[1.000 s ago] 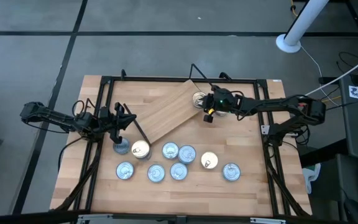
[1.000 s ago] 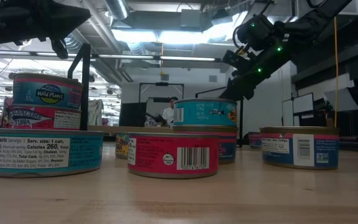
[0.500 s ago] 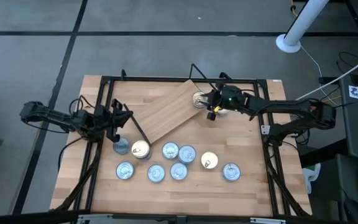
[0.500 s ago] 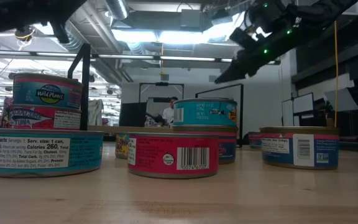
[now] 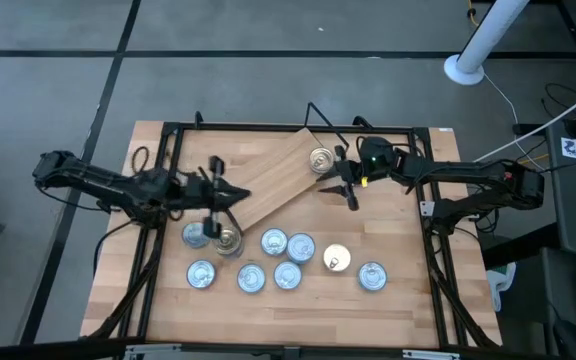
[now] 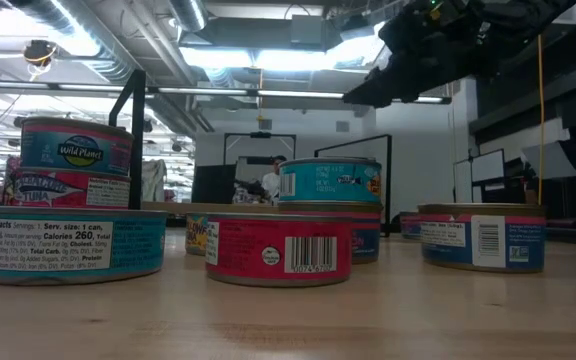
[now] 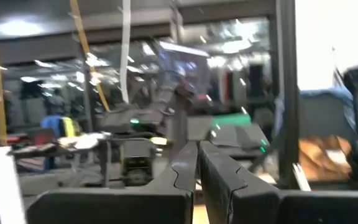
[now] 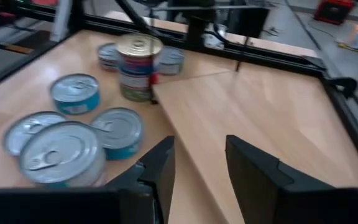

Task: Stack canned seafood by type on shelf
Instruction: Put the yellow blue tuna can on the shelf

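Lying askew across the middle of the tabletop (image 5: 158, 300): the shelf (image 5: 273, 180), one corner toward the far edge, with a single tin (image 5: 320, 159) on its right end. Spread along the near side of the shelf: the other tins (image 5: 286, 275), roughly two rows from the left part of the tabletop to the right. Nearest the shelf's left end: a stacked pair (image 5: 227, 241), another tin (image 5: 195, 236) just left.

We saw a grey floor (image 5: 58, 60), bright ceiling lights (image 6: 258, 58), and a person (image 6: 271, 182) far back
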Robot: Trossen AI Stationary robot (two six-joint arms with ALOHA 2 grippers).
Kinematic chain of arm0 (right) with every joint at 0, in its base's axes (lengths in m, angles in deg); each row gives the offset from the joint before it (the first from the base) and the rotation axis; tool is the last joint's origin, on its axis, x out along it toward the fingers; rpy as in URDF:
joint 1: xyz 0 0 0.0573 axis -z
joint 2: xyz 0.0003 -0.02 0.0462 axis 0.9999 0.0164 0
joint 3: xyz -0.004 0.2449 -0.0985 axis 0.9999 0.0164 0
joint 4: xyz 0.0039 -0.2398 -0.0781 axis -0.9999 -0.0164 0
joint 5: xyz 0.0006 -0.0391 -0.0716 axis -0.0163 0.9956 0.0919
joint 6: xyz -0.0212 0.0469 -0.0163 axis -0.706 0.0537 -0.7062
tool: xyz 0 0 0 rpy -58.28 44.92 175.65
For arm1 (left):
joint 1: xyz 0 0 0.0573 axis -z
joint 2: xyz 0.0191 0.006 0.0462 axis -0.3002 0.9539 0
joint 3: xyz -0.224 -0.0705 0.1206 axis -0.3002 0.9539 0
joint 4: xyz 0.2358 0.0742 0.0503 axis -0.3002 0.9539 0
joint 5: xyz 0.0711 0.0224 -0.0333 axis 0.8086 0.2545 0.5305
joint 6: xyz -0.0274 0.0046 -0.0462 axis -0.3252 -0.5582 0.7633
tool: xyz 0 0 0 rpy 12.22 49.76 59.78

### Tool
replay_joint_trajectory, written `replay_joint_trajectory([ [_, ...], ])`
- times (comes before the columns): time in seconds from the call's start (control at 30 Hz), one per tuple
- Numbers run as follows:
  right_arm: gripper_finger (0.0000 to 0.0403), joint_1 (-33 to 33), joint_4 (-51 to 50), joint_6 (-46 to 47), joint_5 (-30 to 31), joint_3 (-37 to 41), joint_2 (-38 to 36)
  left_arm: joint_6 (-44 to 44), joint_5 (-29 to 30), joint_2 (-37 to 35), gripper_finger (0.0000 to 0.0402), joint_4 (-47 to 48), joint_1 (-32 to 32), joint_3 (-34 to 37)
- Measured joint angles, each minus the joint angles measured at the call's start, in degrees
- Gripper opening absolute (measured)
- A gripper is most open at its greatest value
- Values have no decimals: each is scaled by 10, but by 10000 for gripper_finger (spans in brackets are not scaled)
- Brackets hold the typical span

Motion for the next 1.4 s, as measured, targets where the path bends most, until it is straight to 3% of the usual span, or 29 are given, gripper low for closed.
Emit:
replay_joint_trajectory([
  [0.33, 143, 0, 0, 19, -8, 0, 0, 38, -45, 204, 15, 113, 0, -211],
  [0.53, 143, 0, 0, 20, -8, 0, 0, 44, -45, 271, 18, 246, 0, -305],
  [0.67, 143, 0, 0, 21, -8, 0, 0, 76, -45, 305, 54, 347, 0, -353],
  [0.83, 143, 0, 0, 21, -8, 0, 0, 80, -45, 336, 129, 396, 6, -377],
  [0.97, 143, 0, 0, 21, -8, 0, 0, 18, -48, 362, 169, 434, 17, -378],
  [1.17, 143, 0, 0, 21, -3, 0, 1, -108, -48, 412, 184, 482, 39, -378],
  [1.4, 143, 0, 0, 21, -2, 0, 1, -179, -48, 460, 184, 488, 52, -378],
])
